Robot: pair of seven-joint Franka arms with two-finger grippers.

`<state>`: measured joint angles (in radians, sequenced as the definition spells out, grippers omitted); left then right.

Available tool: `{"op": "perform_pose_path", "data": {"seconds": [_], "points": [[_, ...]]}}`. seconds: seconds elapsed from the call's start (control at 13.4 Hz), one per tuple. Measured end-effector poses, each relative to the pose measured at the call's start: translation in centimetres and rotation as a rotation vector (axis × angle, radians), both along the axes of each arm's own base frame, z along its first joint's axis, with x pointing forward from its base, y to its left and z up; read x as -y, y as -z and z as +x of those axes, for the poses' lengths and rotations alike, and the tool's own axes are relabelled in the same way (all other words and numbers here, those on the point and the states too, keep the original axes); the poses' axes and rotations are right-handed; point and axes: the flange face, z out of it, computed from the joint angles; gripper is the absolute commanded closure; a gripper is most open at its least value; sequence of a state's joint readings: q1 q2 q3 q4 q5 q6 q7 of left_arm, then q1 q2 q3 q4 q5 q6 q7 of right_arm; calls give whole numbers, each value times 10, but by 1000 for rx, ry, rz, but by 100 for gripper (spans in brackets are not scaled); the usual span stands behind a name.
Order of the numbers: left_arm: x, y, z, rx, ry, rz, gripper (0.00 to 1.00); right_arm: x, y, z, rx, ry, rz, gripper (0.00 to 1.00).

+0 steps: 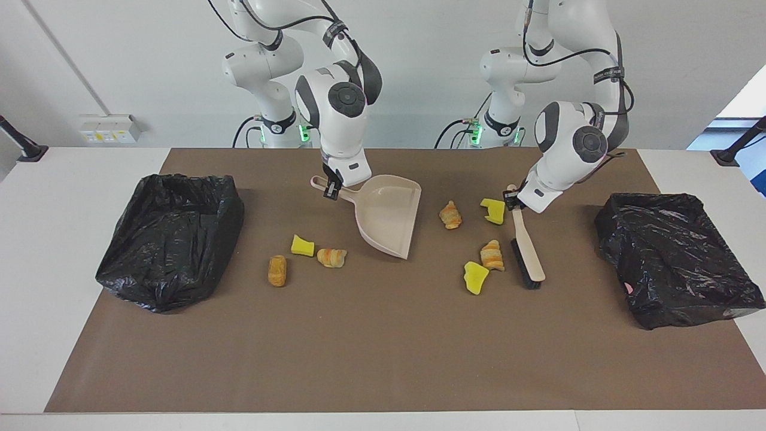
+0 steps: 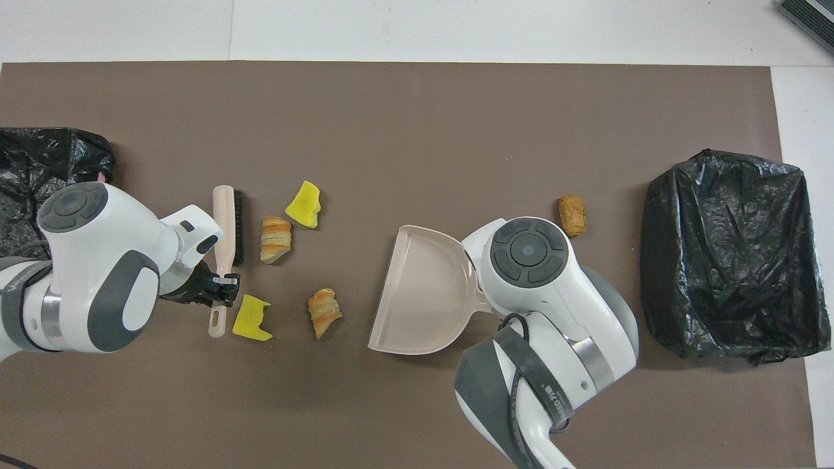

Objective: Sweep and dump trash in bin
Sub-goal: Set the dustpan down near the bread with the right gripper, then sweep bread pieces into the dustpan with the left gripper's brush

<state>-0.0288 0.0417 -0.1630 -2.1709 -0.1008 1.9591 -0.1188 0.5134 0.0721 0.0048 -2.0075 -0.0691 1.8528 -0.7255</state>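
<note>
While the left tool (image 1: 513,200) clamps the brush (image 1: 526,251) handle beside four trash pieces (image 1: 492,255), the right tool (image 1: 331,189) grips the dustpan (image 1: 386,212) (three more pieces (image 1: 304,246) lie toward its end of the table).

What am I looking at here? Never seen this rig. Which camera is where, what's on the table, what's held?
Two white robot arms stand at a table covered by a brown mat. One picture faces the robots from across the table; the other looks down from above their own end, so sides are swapped between them.

The right claw is shut on the handle of a beige dustpan. The left claw is shut on the handle of a black-bristled brush.

Seven pieces of trash lie scattered on the mat: three yellow foam chunks, three striped pastries and a bread roll. A bin lined with a black bag sits at each end.
</note>
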Motion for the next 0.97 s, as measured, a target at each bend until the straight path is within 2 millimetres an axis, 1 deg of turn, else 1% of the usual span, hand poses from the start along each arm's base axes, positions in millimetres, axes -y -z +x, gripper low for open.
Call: {"op": "perform_pose_path", "data": {"seconds": [0.07, 0.22, 0.37, 0.52, 0.6, 0.75, 0.97], "points": [[3, 0, 2, 6, 34, -10, 100, -2, 4, -4, 3, 40, -9, 100], [11, 2, 2, 12, 88, -22, 100, -16, 13, -16, 23, 98, -21, 100], [21, 2, 0, 13, 149, -33, 100, -32, 26, -29, 47, 103, -13, 100], [33, 2, -3, 14, 208, -44, 100, -37, 38, -35, 76, 94, 11, 100], [39, 2, -5, 14, 229, -47, 100, -36, 40, -36, 80, 93, 16, 100], [57, 2, -11, 14, 290, -55, 100, -38, 39, -39, 85, 89, 19, 100], [87, 3, -23, 8, 380, -62, 100, -56, 41, -54, 92, 109, 10, 100]]}}
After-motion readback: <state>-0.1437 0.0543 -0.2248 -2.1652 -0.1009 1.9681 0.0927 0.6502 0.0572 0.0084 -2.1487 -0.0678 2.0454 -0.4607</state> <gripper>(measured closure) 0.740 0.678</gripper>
